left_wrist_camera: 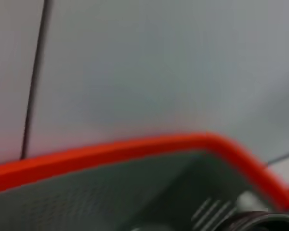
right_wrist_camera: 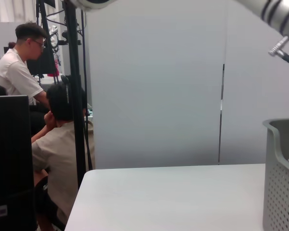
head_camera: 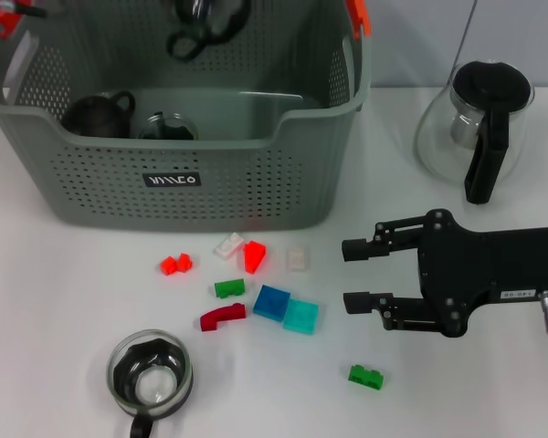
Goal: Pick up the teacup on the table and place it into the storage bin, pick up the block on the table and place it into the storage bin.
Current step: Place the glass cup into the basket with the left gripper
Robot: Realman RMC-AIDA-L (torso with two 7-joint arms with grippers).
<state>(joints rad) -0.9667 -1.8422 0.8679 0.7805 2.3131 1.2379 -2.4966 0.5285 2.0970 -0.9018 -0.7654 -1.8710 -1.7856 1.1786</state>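
Storage bin (head_camera: 192,173) with two teacups (head_camera: 99,113)

The black right gripper (head_camera: 354,274) reaches in from the right side of the head view, held low and level, its black body running to the right edge. Its two straight black fingers (head_camera: 376,302) lie parallel and point left, spread apart with a clear gap between them and nothing held. The left arm shows only as an silver-and-black piece (head_camera: 2,18) at the far upper left corner.
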